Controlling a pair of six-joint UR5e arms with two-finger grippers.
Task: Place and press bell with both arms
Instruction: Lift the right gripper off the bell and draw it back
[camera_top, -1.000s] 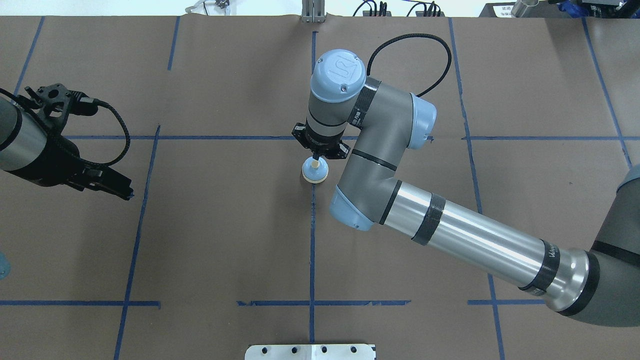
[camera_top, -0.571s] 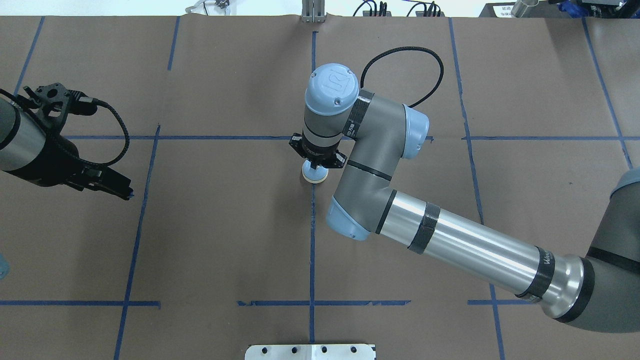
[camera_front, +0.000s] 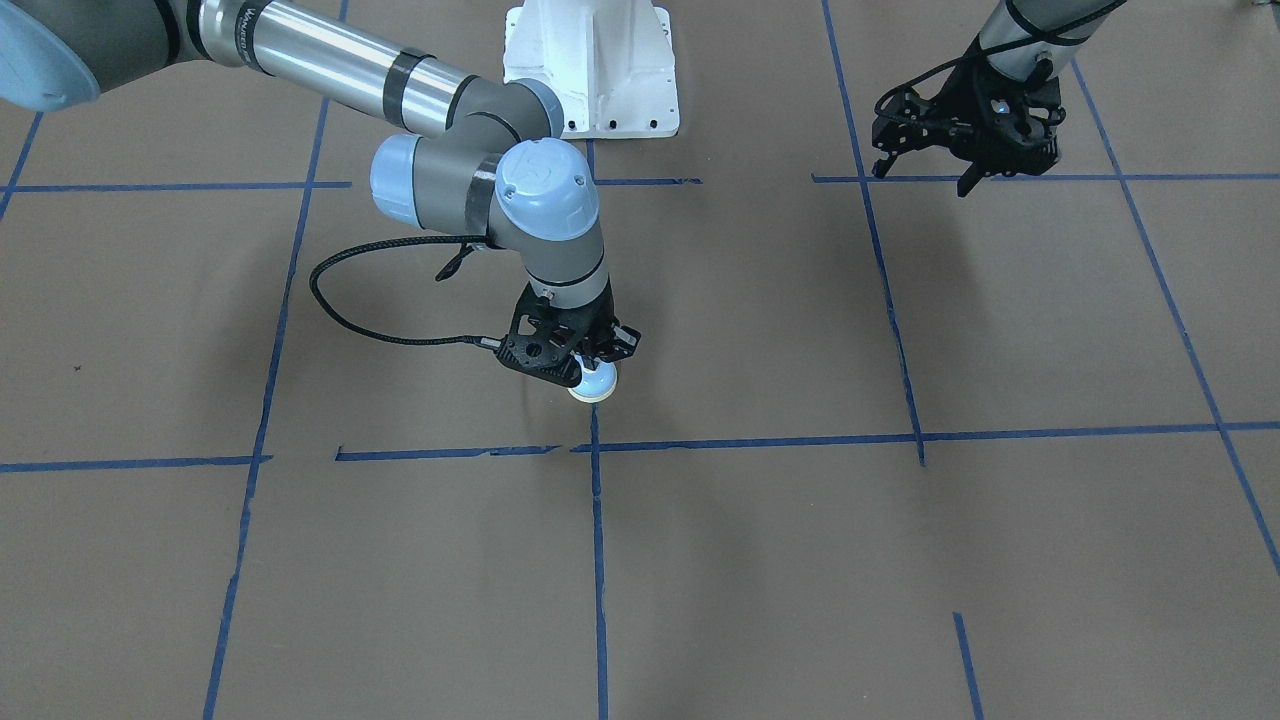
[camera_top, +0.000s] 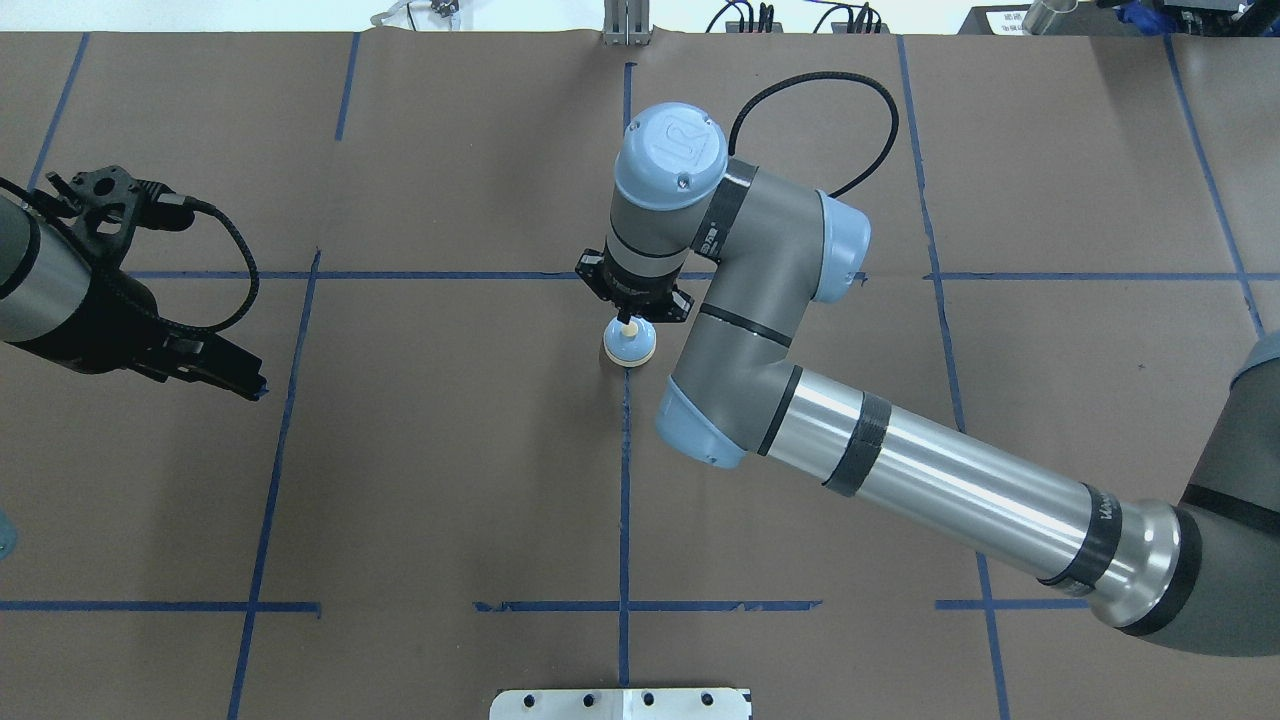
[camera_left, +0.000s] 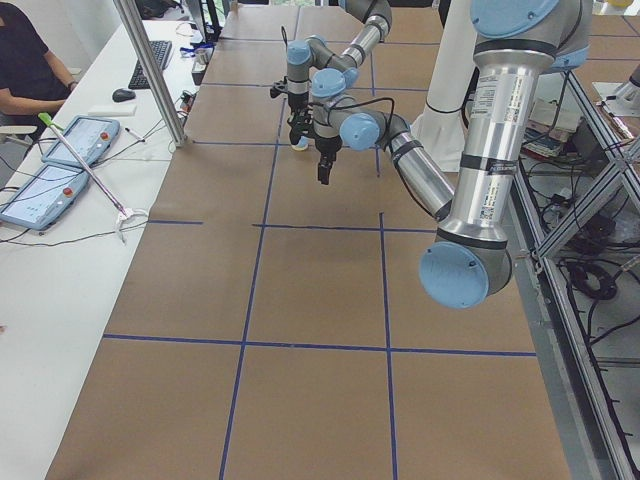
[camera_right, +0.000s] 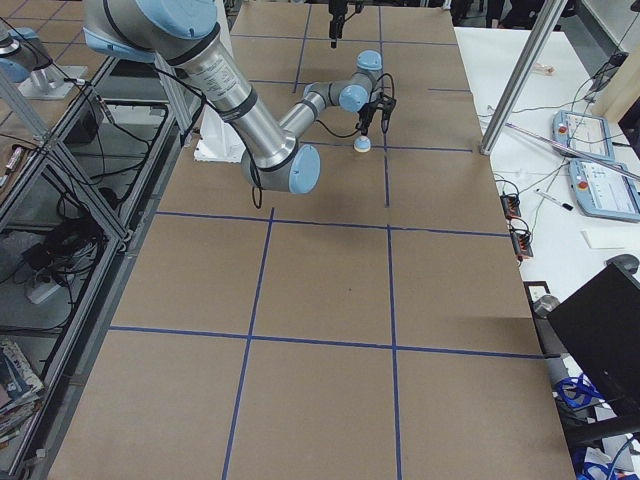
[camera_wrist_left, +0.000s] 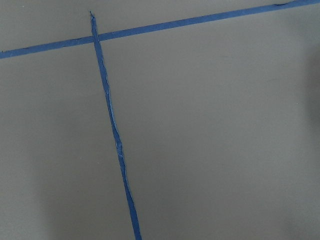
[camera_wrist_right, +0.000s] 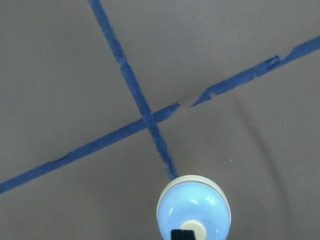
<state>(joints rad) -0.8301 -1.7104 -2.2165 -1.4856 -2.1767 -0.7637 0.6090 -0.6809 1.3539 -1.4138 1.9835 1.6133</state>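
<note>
The bell (camera_top: 630, 346), a small light-blue dome on a cream base, stands on the brown table near the crossing of two blue tape lines. It also shows in the front view (camera_front: 596, 384) and in the right wrist view (camera_wrist_right: 194, 209). My right gripper (camera_top: 629, 320) is shut and points straight down, its tips right over the cream button (camera_wrist_right: 192, 229). I cannot tell whether they touch. My left gripper (camera_top: 255, 384) is open and empty, hovering far off at the table's left side, and it also shows in the front view (camera_front: 965, 185).
Blue tape lines (camera_top: 624, 480) split the brown table into squares. The white pedestal (camera_front: 590, 65) stands at the robot's side of the table. A side table with tablets (camera_left: 60, 150) and a metal pole (camera_left: 150, 70) lies beyond the far edge.
My right gripper dipped down over the bell and has moved a little sideways and back up, so the bell's button shows again. The left arm has not moved.
</note>
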